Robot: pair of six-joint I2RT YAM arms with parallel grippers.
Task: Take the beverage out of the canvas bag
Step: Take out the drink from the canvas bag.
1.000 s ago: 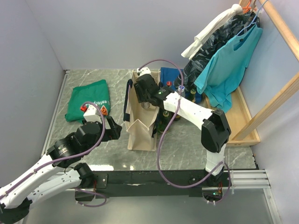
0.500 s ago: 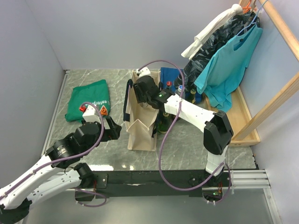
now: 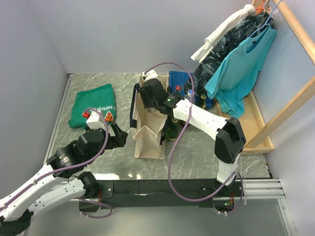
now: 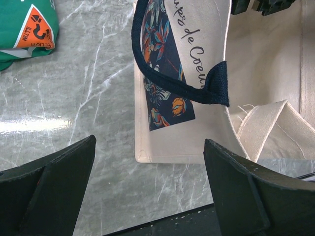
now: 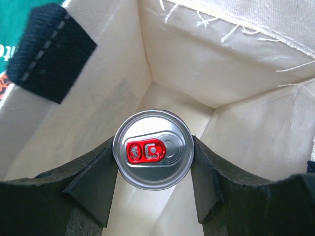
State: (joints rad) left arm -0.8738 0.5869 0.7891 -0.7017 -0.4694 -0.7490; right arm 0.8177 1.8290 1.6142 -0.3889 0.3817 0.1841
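Note:
The cream canvas bag with navy strap handles stands upright mid-table. My right gripper reaches down into its open top. In the right wrist view a silver beverage can with a red pull tab is held up off the bag's floor, and the right gripper has both fingers pressed against the can's sides. My left gripper is open and empty, well above the table beside the bag's left side. In the left wrist view it faces the bag's printed side.
A folded green T-shirt lies far left, also in the left wrist view. A blue cloth and dark bottles sit right of the bag. Hanging clothes on a wooden rack fill the right side.
My right gripper has risen slightly over the bag's opening. The left arm has barely moved.

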